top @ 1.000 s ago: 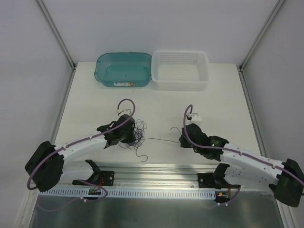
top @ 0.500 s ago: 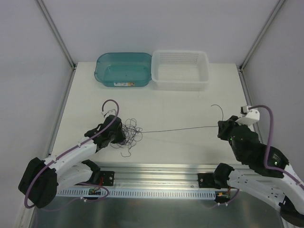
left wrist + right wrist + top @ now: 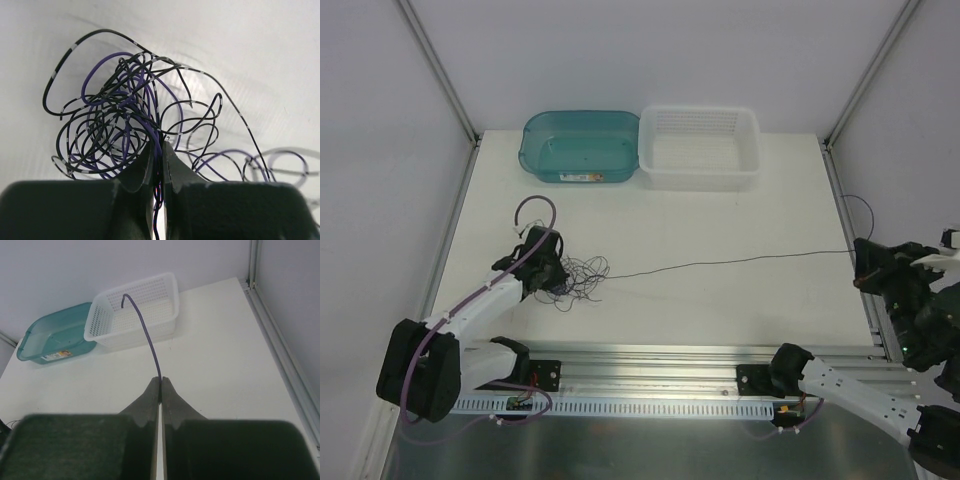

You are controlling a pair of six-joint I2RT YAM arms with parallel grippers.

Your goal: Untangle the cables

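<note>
Tangle: the cables [image 3: 582, 272] lay bunched in a knot of black and purple loops on the table [image 3: 720, 320], left of centre, right at the tip of the left arm.
Left gripper: the left gripper [image 3: 157, 150] was clenched on a few strands at the near side of the knot. I took that as an anchor, so the bundle would not slide.
Right gripper: the right gripper [image 3: 160, 389] was pinched shut on a single cable [image 3: 740, 262], out by the table's right edge and well apart from the knot.
Single cable: it ran almost straight from the knot to the right gripper, and its free end curled up past the fingers. It looked to me as if it was being teased clear of the rest.
Bins: a teal tub [image 3: 580, 145] and a white basket [image 3: 700, 148] sat side by side at the far edge, with neither arm near them.
Stage: early, by my guess, with one cable nearly out and the bulk knotted.
Risk: a snagged loop could drag the whole knot along.
</note>
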